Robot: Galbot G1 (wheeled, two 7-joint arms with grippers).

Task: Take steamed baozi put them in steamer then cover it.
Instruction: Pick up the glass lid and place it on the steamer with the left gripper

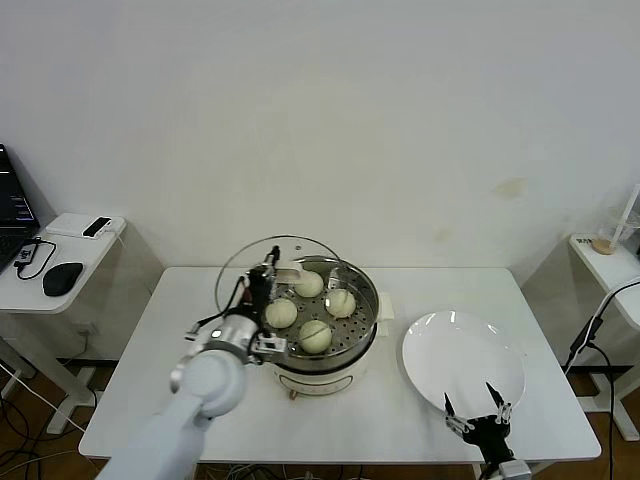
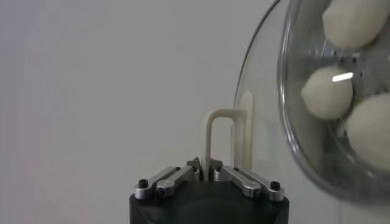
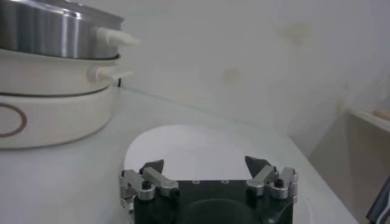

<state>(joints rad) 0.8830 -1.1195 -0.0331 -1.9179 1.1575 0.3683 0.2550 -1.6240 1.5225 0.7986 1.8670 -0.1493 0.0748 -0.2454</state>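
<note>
The left gripper is up at the steamer, jaws pinched tight on the cream loop handle of a glass lid. The wrist view shows it cleanly: both fingers meet at the foot of that handle, nothing between them but the thin bar. The lid is held in the air above the steamer's left rear rim, not yet lying flat over the pot, so the tray is uncovered.

Inside the steamer, four buns sit on the perforated tray, spread apart, two toward the back and two toward the front. The steamer itself sits on its white base near the middle of the white table.

Down at the near right corner, the right gripper hangs idle with its jaws spread wide, holding nothing. Its fingertips point over the front edge of the white plate, which lies just to the right of the steamer, apart from it.
</note>
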